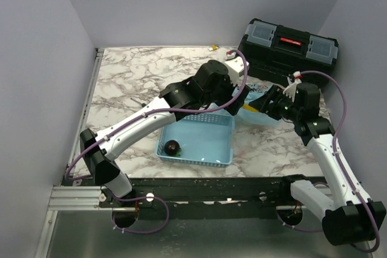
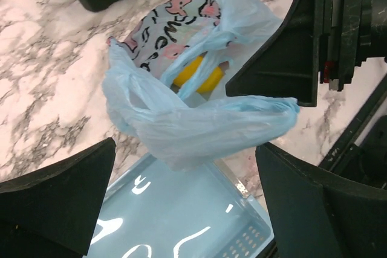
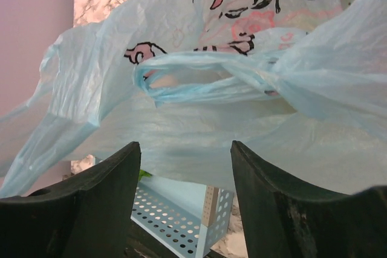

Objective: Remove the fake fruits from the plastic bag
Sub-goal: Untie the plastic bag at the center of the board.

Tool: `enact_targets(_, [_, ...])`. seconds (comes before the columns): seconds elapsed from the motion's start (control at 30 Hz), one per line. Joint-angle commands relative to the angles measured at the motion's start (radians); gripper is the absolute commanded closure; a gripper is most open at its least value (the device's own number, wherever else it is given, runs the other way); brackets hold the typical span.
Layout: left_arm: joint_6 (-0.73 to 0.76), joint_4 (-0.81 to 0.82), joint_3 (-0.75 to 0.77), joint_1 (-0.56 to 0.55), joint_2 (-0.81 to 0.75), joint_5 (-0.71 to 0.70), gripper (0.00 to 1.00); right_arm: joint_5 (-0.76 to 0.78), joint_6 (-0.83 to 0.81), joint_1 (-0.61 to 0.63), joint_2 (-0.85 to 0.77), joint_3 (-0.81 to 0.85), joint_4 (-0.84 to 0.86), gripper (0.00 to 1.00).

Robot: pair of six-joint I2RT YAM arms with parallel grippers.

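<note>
The light-blue plastic bag with pink-and-dark print lies crumpled on the marble just right of the basket, between my two grippers. In the left wrist view the bag gapes and a yellow fruit shows inside it. The other fruits are hidden. My left gripper is open above the basket's far end, with a bag fold just past its fingertips. My right gripper is open, and bag film hangs across its jaws. In the top view the left gripper and right gripper flank the bag.
The rigid light-blue latticed basket sits at the table's front middle with a dark plum in it. A black toolbox stands at the back right. A small yellow item lies at the back edge. A green bit peeks from under the bag.
</note>
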Motion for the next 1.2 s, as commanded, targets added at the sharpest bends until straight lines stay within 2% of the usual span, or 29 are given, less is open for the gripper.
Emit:
enact_targets(0.0, [0.029,-0.03,0.075,0.0,0.034,-0.114,0.04,0.061,-0.063,0.005,0.051,0.115,-0.009,0.28])
enact_targets(0.07, [0.039,-0.021,0.077,0.0,0.04,-0.112,0.06,0.088,-0.074,0.005,0.065,0.154,-0.016,0.19])
enact_targets(0.13, [0.055,-0.013,0.081,0.001,0.049,-0.088,0.13,0.03,-0.048,0.006,0.091,0.167,0.017,0.18])
enact_targets(0.23, [0.056,-0.015,0.092,0.0,0.07,-0.077,0.35,-0.001,0.018,0.043,0.146,0.181,0.044,0.19])
enact_targets(0.33, [0.041,-0.002,0.068,0.001,0.066,-0.086,0.63,0.126,0.161,0.067,0.149,0.18,0.038,0.2])
enact_targets(0.37, [0.036,0.013,0.053,0.001,0.055,-0.087,0.69,0.173,0.238,0.07,0.145,0.179,0.024,0.22])
enact_targets(0.43, [0.023,0.051,0.001,0.0,0.033,-0.073,0.72,0.29,0.377,0.107,0.141,0.195,-0.047,0.22])
enact_targets(0.5, [0.007,0.077,-0.036,0.0,0.015,-0.059,0.83,0.413,0.482,0.17,0.143,0.222,-0.119,0.2])
enact_targets(0.53, [-0.003,0.089,-0.051,0.0,0.01,-0.055,0.85,0.466,0.541,0.189,0.147,0.229,-0.153,0.19])
enact_targets(0.63, [-0.024,0.129,-0.102,0.0,-0.016,-0.036,0.91,0.485,0.62,0.2,0.167,0.222,-0.183,0.19])
enact_targets(0.67, [-0.035,0.146,-0.121,0.0,-0.029,-0.034,1.0,0.487,0.659,0.201,0.177,0.218,-0.197,0.19])
enact_targets(0.8, [-0.074,0.206,-0.191,0.0,-0.072,0.004,1.0,0.512,0.739,0.208,0.228,0.216,-0.218,0.19])
enact_targets(0.93, [-0.101,0.258,-0.246,0.001,-0.102,0.04,1.0,0.538,0.764,0.209,0.263,0.204,-0.15,0.22])
enact_targets(1.1, [-0.107,0.273,-0.274,0.001,-0.118,0.048,1.0,0.546,0.786,0.209,0.345,0.235,-0.157,0.22])
enact_targets(1.17, [-0.107,0.271,-0.276,0.001,-0.12,0.042,1.0,0.57,0.807,0.209,0.353,0.222,-0.148,0.24])
